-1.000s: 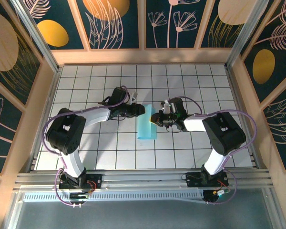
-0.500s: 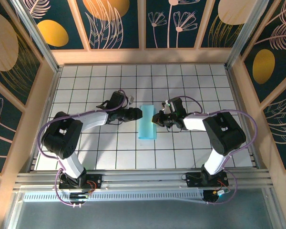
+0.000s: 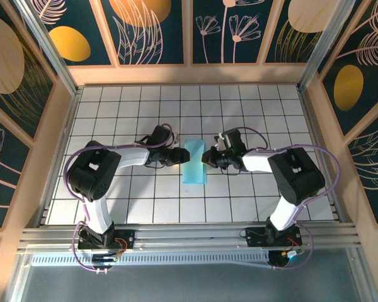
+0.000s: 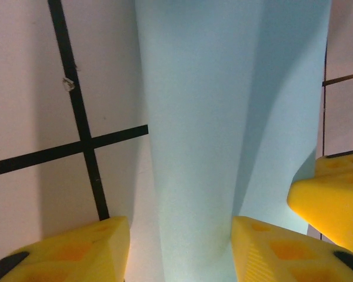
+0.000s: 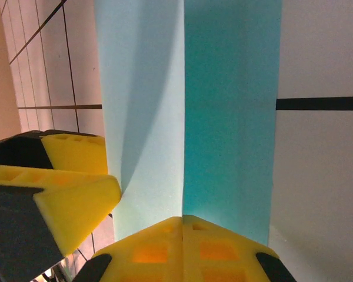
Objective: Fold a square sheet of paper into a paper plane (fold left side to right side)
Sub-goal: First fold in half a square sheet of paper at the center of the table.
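Paper (image 3: 194, 165) lies between left tool (image 3: 182, 157), parted astride its edge, and closed right tool (image 3: 205, 157)

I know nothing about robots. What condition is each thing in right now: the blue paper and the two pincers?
square sheet of paper: folded over into a narrow strip, lying between the two pincers, not yet a plane.
left pincer: open, fingers apart with the paper running between them.
right pincer: shut, tips together at the paper's other long side; whether they pinch it is unclear.
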Robot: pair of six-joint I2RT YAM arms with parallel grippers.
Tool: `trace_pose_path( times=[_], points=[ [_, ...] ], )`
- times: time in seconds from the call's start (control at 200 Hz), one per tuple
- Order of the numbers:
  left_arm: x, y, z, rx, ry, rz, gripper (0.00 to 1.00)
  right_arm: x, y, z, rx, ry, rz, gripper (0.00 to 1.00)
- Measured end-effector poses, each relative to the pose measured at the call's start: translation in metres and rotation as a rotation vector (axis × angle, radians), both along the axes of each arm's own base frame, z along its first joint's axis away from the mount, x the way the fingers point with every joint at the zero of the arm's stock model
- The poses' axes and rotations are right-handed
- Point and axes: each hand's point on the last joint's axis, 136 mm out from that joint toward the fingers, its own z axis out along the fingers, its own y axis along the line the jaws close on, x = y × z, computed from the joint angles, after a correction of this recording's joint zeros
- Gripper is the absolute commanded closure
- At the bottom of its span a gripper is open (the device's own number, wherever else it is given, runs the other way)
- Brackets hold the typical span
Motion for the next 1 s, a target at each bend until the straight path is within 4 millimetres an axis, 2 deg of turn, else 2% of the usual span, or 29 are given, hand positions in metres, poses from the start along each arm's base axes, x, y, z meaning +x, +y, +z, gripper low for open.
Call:
trace_pose_path(
  times=[0.11, 0.26, 0.37, 0.566, 0.671, 0.826, 1.001],
  points=[
    [0.002, -0.002, -0.003, 0.012, 0.003, 0.0, 0.61, -0.001, 0.0, -0.001, -0.004, 0.004, 0.0, 0.87],
    [0.003, -0.001, -0.004, 0.028, 0.004, 0.007, 0.63, -0.001, -0.003, 0.0, -0.018, -0.006, 0.002, 0.69],
    [0.003, -0.001, -0.005, 0.041, 0.003, 0.009, 0.63, 0.004, -0.01, 0.009, -0.033, -0.037, -0.023, 0.61],
    [0.003, -0.002, -0.007, 0.079, 0.003, 0.014, 0.61, 0.022, -0.042, 0.05, -0.028, -0.161, -0.139, 0.58],
    [0.004, -0.003, -0.008, 0.104, 0.002, 0.018, 0.61, 0.027, -0.062, 0.066, -0.027, -0.212, -0.202, 0.57],
    [0.004, -0.004, -0.009, 0.137, 0.006, 0.027, 0.6, 0.023, -0.082, 0.07, -0.045, -0.23, -0.257, 0.56],
    [0.005, -0.006, -0.01, 0.185, 0.008, 0.033, 0.6, 0.017, -0.091, 0.068, -0.058, -0.23, -0.267, 0.56]
  ],
)
